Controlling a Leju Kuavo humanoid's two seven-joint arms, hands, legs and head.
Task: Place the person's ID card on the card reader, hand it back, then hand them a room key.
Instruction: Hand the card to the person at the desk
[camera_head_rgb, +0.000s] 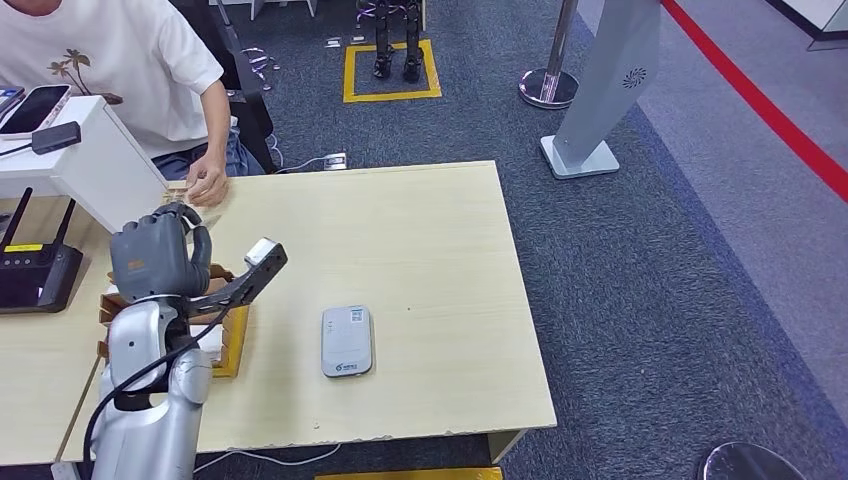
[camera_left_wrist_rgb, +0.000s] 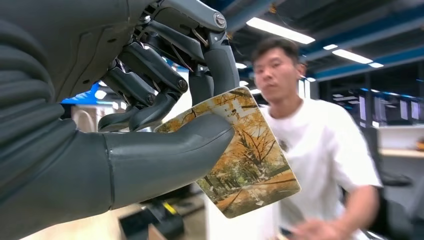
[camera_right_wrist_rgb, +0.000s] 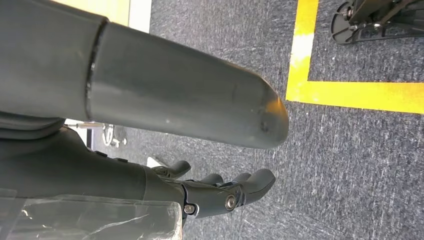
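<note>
My left hand (camera_head_rgb: 160, 255) is raised above the table's left side, near the person (camera_head_rgb: 120, 60) seated across it. It pinches a card printed with autumn trees (camera_left_wrist_rgb: 250, 165) between its thumb (camera_left_wrist_rgb: 165, 160) and its fingers (camera_left_wrist_rgb: 150, 85), and the card sticks out towards the person (camera_left_wrist_rgb: 320, 145). The person's hand (camera_head_rgb: 207, 185) rests on the table's far edge, just beyond my hand. A flat grey-white card reader (camera_head_rgb: 347, 341) lies on the table (camera_head_rgb: 430, 250) with nothing on it. My right hand (camera_right_wrist_rgb: 165, 185) hangs beside my body over the carpet, its fingers loosely apart and holding nothing.
A brown cardboard holder (camera_head_rgb: 228, 340) stands below my left forearm. A black router (camera_head_rgb: 35, 275) sits at the left, and a white stand (camera_head_rgb: 95, 165) bearing a phone (camera_head_rgb: 35, 108) is behind it. Grey carpet with yellow floor tape (camera_right_wrist_rgb: 350, 95) lies beneath.
</note>
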